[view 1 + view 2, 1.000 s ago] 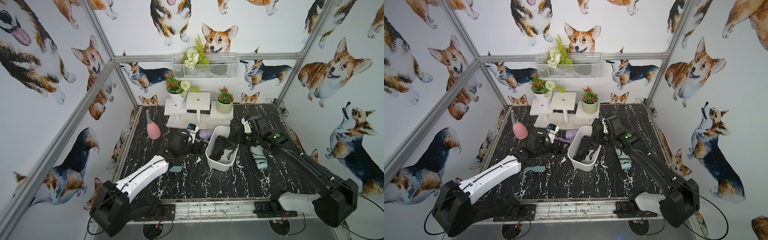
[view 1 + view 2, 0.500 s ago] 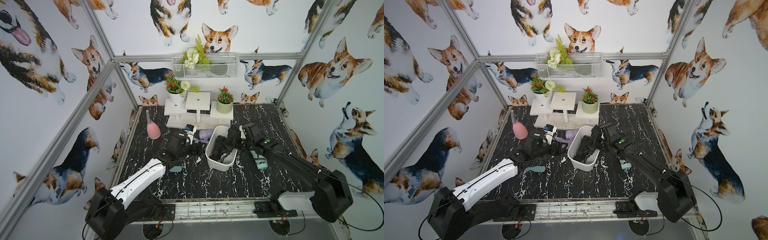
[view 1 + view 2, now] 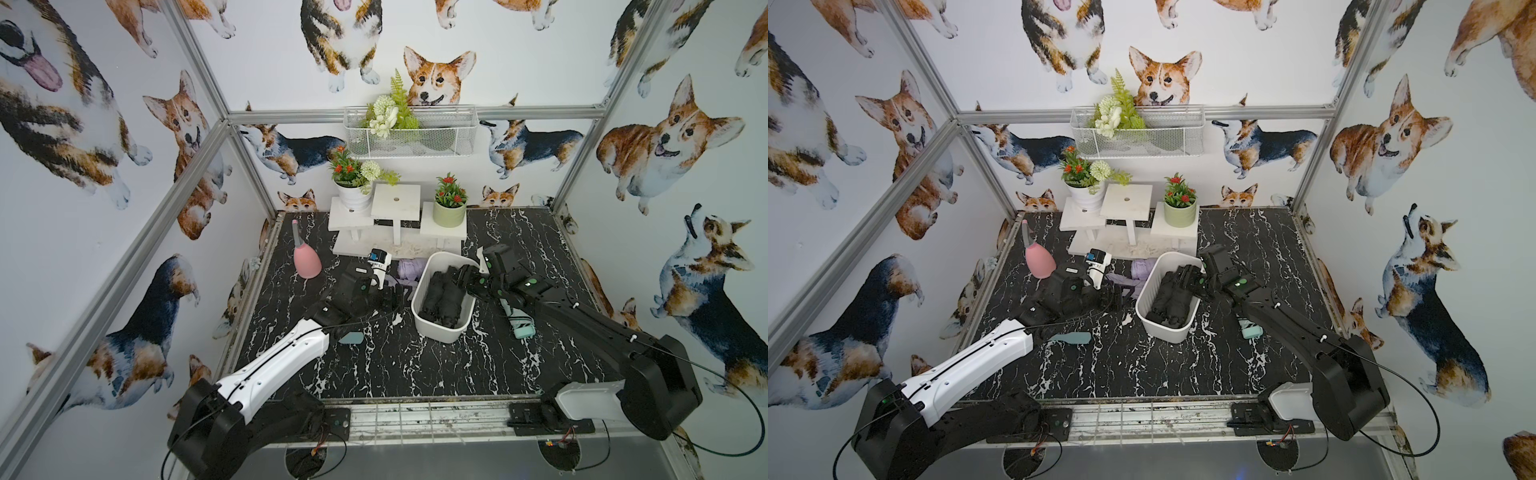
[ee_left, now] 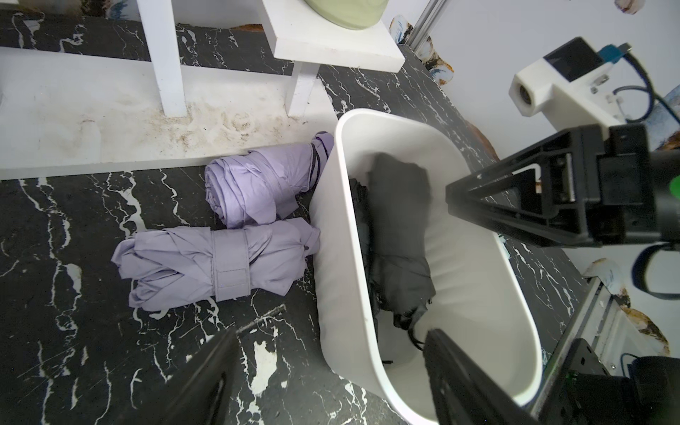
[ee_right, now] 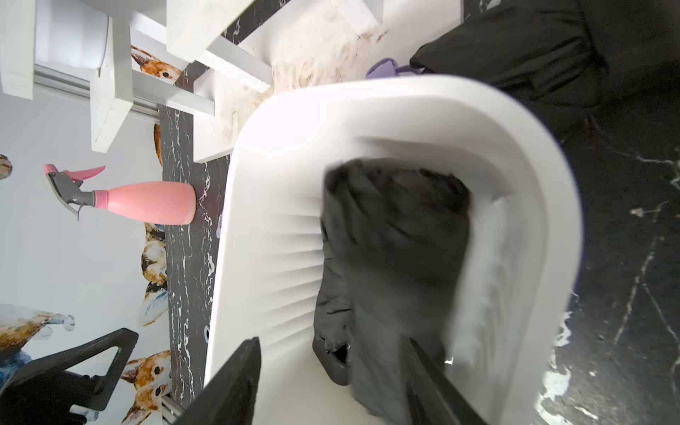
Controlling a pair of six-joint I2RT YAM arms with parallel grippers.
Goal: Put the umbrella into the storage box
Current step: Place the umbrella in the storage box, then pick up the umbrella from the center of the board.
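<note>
Though two purple umbrellas [image 4: 220, 265] crowd the left wall of the storage box [image 3: 442, 330] and a mint umbrella [image 3: 519, 324] lies right of it, two black umbrellas [image 3: 442, 297] — folded, crumpled — lie inside; left gripper [image 4: 333, 331] and right gripper [image 5: 331, 344] hang spread, empty.

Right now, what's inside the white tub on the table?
Inside the storage box lie black folded umbrellas, seemingly two side by side. They cover much of its floor, so anything beneath them is hidden.
</note>
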